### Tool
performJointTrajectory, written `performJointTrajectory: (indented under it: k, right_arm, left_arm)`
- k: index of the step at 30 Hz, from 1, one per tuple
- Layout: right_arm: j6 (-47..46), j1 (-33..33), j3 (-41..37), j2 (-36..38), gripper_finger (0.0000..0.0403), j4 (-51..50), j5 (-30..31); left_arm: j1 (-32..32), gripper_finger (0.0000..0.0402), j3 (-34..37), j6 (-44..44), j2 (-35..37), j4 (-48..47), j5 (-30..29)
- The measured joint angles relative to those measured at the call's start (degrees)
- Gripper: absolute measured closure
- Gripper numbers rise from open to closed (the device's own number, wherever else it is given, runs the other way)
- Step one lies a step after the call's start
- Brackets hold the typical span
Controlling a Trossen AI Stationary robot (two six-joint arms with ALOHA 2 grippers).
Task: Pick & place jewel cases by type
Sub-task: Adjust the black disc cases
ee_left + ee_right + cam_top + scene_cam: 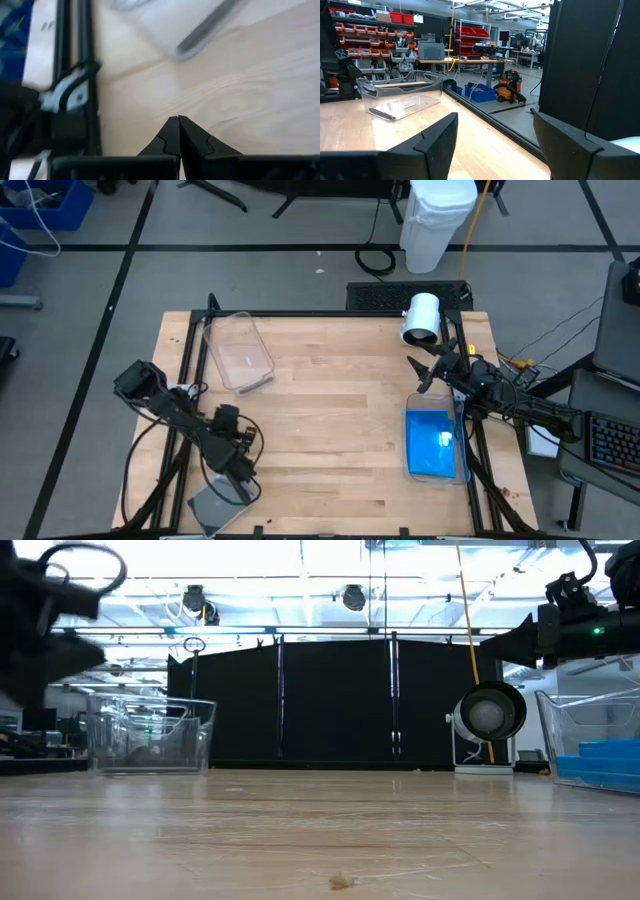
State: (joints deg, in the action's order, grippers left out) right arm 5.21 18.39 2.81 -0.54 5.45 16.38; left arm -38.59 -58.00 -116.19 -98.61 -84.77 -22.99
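A grey jewel case (213, 506) lies flat on the table near its near left corner. My left gripper (241, 476) hovers well beyond it, shut and empty. In the left wrist view the shut fingertips (178, 120) stand over bare wood, short of a blurred pale case with a grey edge (200, 27). Bright blue jewel cases (432, 442) lie in a clear tub (462, 470) at the right. A clear case with a dark spine (382, 114) lies in another clear tub (238, 352) at the far left. My right gripper (420, 372) waits open, raised at the table's right side.
A white round device (422, 318) stands at the far right corner. Black frame rails (190, 370) run along the table's left and right sides. Bare wood lies between the two tubs in the table's middle (330, 420).
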Motion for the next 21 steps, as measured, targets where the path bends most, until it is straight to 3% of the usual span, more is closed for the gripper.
performJointTrajectory:
  k: [3, 5, 9, 16, 19, 21]
  right_arm:
    - [0.0, 0.0, 0.0, 0.0, 0.0151, -0.06, 0.0]
    - [0.0, 0.0, 0.0, 0.0, 0.0151, -0.04, 0.01]
    - [0.0, 0.0, 0.0, 0.0, 0.0151, -0.07, 0.0]
    - [0.0, 0.0, 0.0, 0.0, 0.0151, -0.07, 0.0]
    - [0.0, 0.0, 0.0, 0.0, 0.0151, -0.07, 0.0]
    - [0.0, 0.0, 0.0, 0.0, 0.0151, -0.07, 0.01]
  left_arm:
    - [-0.18, 0.0399, -5.06, 8.93, 0.0, 0.57, -3.75]
    - [-0.28, 0.0399, -9.09, 16.24, 0.0, 0.71, -1.73]
    - [-0.83, 0.0397, -17.33, 26.47, 0.01, 4.36, 11.33]
    - [-2.65, 0.0398, -22.83, 30.7, 0.09, 19.18, 26.9]
    - [-1.87, 0.0397, -20.53, 30.38, 0.09, 21.67, 41.29]
    - [-1.83, 0.0397, -18.53, 25.43, 0.07, 22.79, 51.4]
